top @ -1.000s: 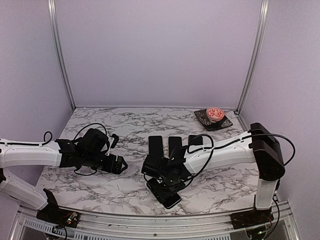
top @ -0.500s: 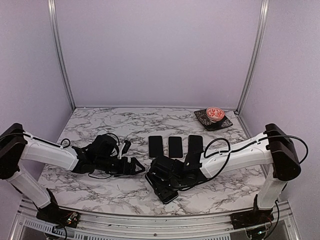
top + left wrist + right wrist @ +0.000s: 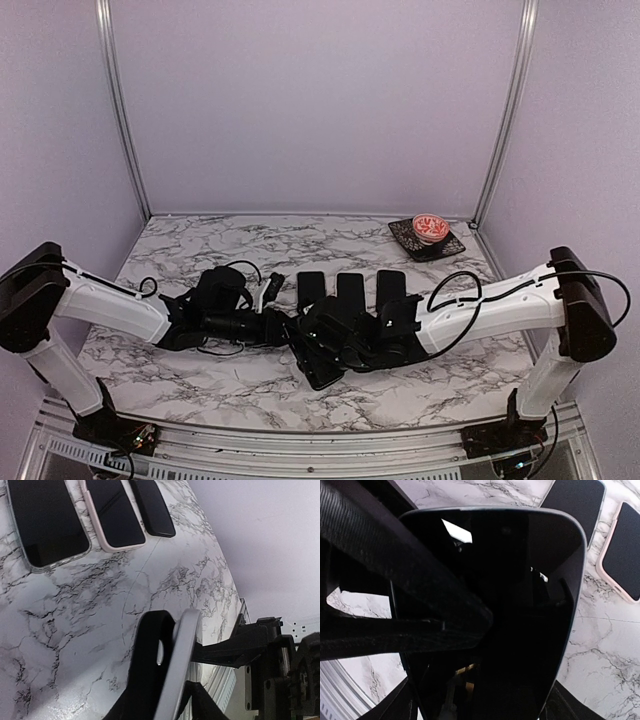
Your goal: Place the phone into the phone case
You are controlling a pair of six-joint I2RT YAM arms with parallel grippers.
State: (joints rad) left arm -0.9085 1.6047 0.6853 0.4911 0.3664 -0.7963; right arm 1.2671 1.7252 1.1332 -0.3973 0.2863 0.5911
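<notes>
Both pincers have drawn together at bench front-centre since a second ago, left one travelling furthest. Right pincer (image 3: 485, 622) clamped on phone (image 3: 520, 580), dark glass slab seemingly tilted up off bench (image 3: 200, 250). Left pincer (image 3: 278, 328) right beside it; I cannot tell whether it is gripping. Black phone case (image 3: 145, 665) edge-on against phone's silver rim. I judge phone stiff, slick, fragile: hold side edges, not face. Case likely flexible: take one corner. Three spare handsets (image 3: 349, 292) just behind.
</notes>
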